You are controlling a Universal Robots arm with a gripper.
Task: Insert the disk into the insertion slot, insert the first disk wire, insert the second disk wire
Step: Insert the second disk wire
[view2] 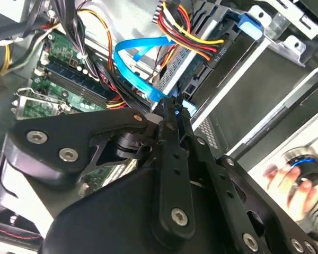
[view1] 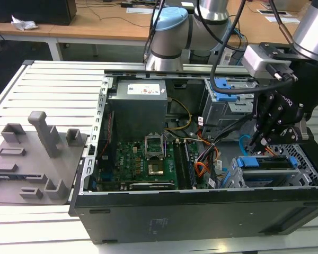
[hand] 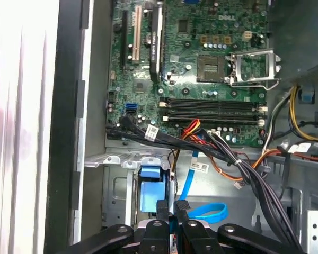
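Note:
The disk sits in its blue carrier (view1: 266, 162) inside the insertion slot (view1: 307, 165), the perforated cage at the front of the case on the exterior view's right. My gripper (view1: 261, 141) hangs just above the disk's end. In the second wrist view the gripper (view2: 173, 105) is shut on the connector of a light blue flat wire (view2: 131, 59). That same blue wire (hand: 191, 174) runs down to the shut gripper (hand: 172, 210) in the first wrist view. A black plug with yellow, red and black wires (view2: 214, 52) sits against the disk's end (view2: 197, 74).
The open case holds a green motherboard (view1: 143, 156), a grey power supply (view1: 138, 106) and a taller cage with a blue tab (view1: 225, 94). Loose cable bundles (hand: 222, 151) cross beside the cage. A grey fixture plate (view1: 32, 159) lies on the exterior view's left.

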